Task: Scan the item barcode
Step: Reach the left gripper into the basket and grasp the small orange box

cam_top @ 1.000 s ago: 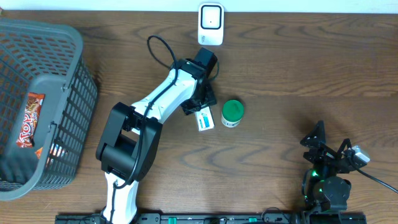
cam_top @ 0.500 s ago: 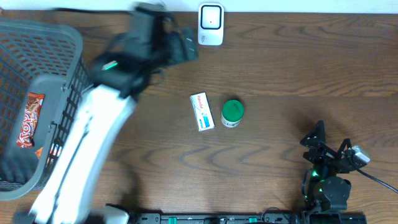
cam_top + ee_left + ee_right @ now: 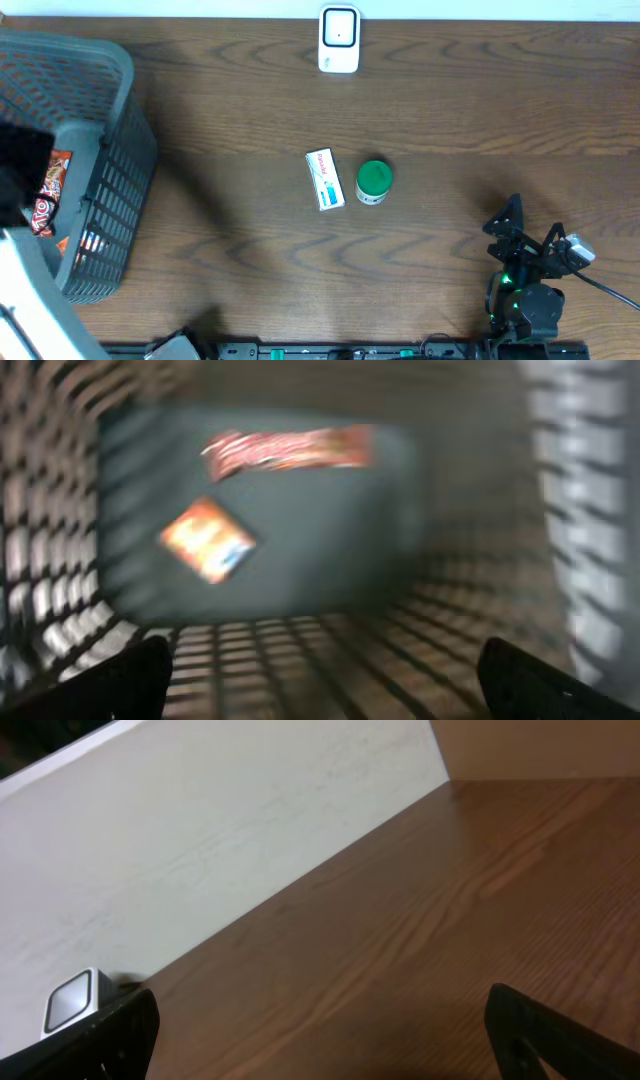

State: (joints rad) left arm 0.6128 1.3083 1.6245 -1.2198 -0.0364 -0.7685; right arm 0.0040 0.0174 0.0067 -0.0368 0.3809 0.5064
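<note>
The grey basket (image 3: 120, 170) is parked at 9 o'clock, with the left gripper (image 3: 320, 680) held wide and empty over the snack packets (image 3: 290, 448) inside. The right gripper (image 3: 320, 1030) is spread wide at 4 o'clock too, nothing gripped. The white box (image 3: 324, 179) is laid dead centre beside a green-lidded tub (image 3: 373, 182), with the scanner (image 3: 339, 40) stood at 12.

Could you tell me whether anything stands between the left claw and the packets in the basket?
Nothing visible does. The open left claw points straight into the basket, where the red packet and the orange packet lie uncovered on the bottom.
</note>
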